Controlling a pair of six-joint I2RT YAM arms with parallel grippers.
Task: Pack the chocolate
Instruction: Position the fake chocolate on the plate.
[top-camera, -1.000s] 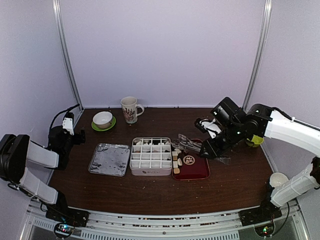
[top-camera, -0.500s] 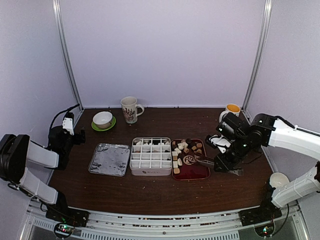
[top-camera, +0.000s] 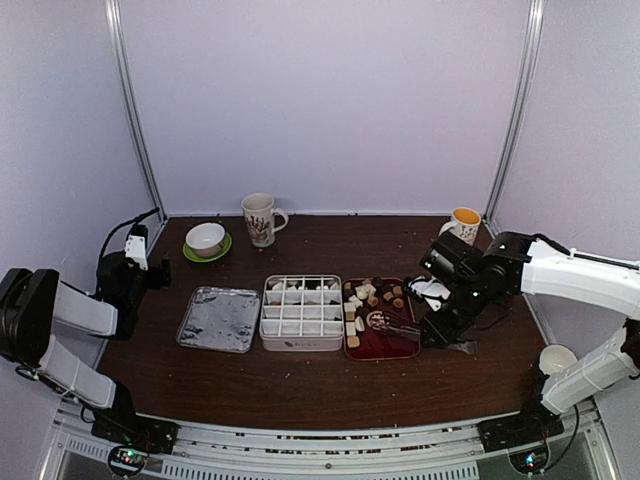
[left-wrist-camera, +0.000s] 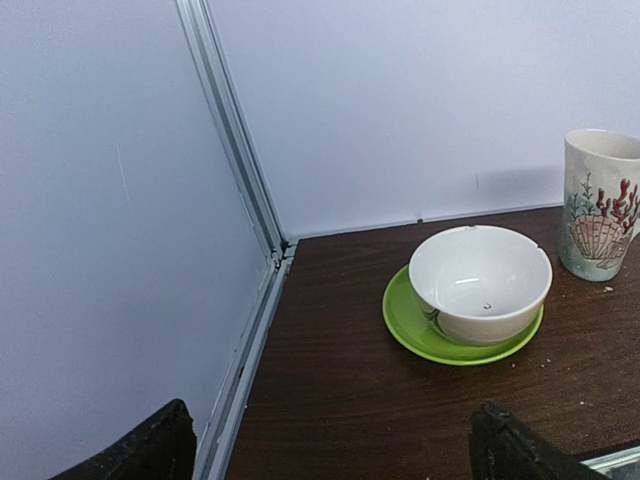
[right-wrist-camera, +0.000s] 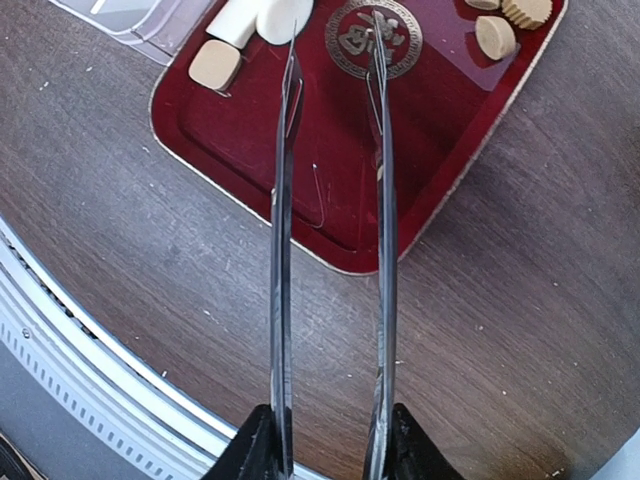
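The chocolate (top-camera: 366, 294) lies as small tan, cream and dark pieces on the back half of a dark-red tray (top-camera: 395, 345); a few more sit in the back row of the white divided box (top-camera: 301, 312). My right gripper (top-camera: 441, 327) is shut on the handle end of metal tongs (top-camera: 400, 324). In the right wrist view the tongs (right-wrist-camera: 283, 200) reach out over the tray (right-wrist-camera: 340, 180), their tips apart over a gold emblem with nothing between them. White chocolate (right-wrist-camera: 216, 64) lies just left of the tips. My left gripper (top-camera: 135, 250) is open and empty at the far left.
A foil-lined tray (top-camera: 219, 318) lies left of the box. A patterned mug (top-camera: 260, 218) and a white bowl on a green saucer (left-wrist-camera: 478, 285) stand at the back left. An orange-filled cup (top-camera: 464, 222) is at the back right, a white cup (top-camera: 556, 358) off the right edge.
My right arm swung right and came down with the tongs, uncovering the orange cup; the tong tips now sit low over the tray's middle. The left arm has not moved.
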